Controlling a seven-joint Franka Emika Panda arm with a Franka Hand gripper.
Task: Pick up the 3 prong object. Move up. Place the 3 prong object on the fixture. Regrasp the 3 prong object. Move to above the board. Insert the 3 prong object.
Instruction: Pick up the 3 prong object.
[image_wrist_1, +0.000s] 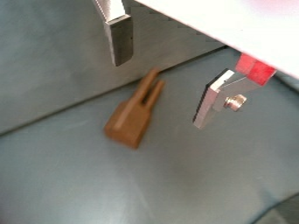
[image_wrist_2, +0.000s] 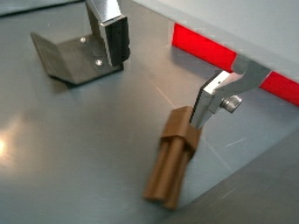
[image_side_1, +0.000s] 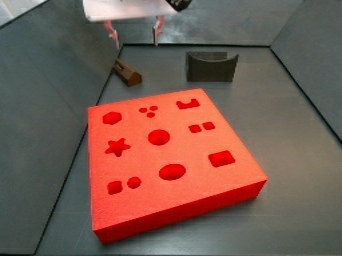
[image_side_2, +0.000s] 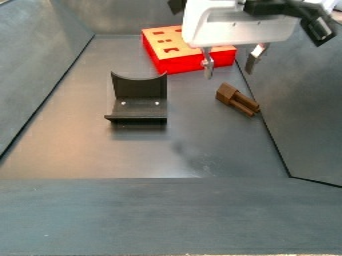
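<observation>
1. Gripper (image_wrist_1: 158, 74) hangs above the grey floor, jaws spread wide, nothing between them. Seen also from the sides (image_side_1: 134, 37) (image_side_2: 227, 62).
2. Fingers are flat silver plates with dark pads; one finger (image_wrist_1: 115, 35) sits clear of the piece, the other finger (image_wrist_2: 215, 98) stands clear of it too. There is no contact there.
3. 3 prong object (image_wrist_1: 135, 113) lies flat on the floor, a small reddish-brown block, under the gap between the fingers and off toward one of them. In a wrist view (image_wrist_2: 172, 164) it shows as a long brown bar with a groove along it.
4. In both side views the 3 prong object (image_side_1: 127, 72) (image_side_2: 238, 99) rests on the floor below the gripper, near a side wall of the enclosure.
5. Fixture (image_side_1: 210, 65) stands on the floor, dark, with a U-shaped notch in its top, well apart from the piece. Also seen at (image_side_2: 135, 99) and, in a wrist view, as a grey bracket (image_wrist_2: 70, 56) beyond one finger.
6. Board (image_side_1: 167, 160) is a thick bright red slab with cut-outs: star, circles, squares, three small holes, crown shape. It lies near the piece, not touching it.
7. In a side view the board (image_side_2: 174, 48) sits behind the gripper, partly hidden by the white wrist housing (image_side_2: 241, 22).
8. Red edge of the board shows in both wrist views (image_wrist_1: 253, 69) (image_wrist_2: 211, 47).
</observation>
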